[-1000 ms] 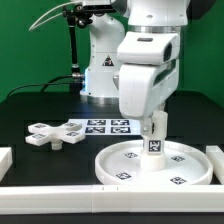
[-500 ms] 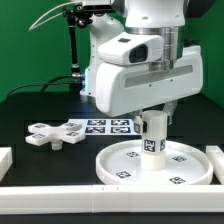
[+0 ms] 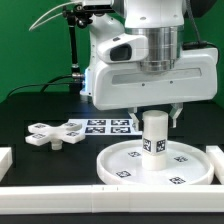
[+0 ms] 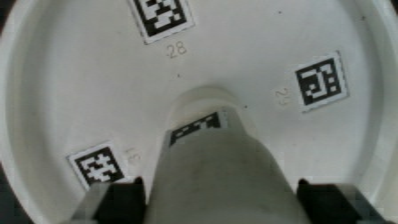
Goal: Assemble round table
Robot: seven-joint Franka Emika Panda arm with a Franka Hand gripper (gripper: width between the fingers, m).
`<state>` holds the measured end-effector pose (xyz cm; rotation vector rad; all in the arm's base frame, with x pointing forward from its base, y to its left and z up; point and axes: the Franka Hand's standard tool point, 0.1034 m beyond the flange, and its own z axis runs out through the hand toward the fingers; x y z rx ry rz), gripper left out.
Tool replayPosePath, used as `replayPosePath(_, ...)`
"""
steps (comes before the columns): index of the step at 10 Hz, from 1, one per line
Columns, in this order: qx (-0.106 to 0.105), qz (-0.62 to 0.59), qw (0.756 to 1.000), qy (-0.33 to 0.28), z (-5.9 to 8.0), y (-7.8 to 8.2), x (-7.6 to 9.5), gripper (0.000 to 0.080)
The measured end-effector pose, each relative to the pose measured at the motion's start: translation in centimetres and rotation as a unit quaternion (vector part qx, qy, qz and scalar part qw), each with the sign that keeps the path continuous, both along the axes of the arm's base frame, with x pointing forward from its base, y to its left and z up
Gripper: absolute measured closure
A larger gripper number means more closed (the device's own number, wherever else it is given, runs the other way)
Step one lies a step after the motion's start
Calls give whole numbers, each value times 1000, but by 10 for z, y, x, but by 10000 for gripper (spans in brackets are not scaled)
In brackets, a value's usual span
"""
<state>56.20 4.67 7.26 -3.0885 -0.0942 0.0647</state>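
A: How far along is the round table?

B: The large disc lies flat at the near right of the desk. The leg stands upright at its middle, so that joint looks underway, though I cannot tell if it is seated.

A: And the rest?

B: The cross base lies well apart on the left, unattached. The tool pinches the leg's top.
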Motion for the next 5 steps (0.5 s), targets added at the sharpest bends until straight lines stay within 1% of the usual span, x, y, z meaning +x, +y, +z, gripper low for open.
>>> replayPosePath(2, 1, -56, 998, 3, 0, 0, 0, 390)
replayPosePath(4, 2, -136, 991, 7, 0, 0, 0, 390)
replayPosePath(5, 8, -208, 978, 13, 0, 0, 0, 390)
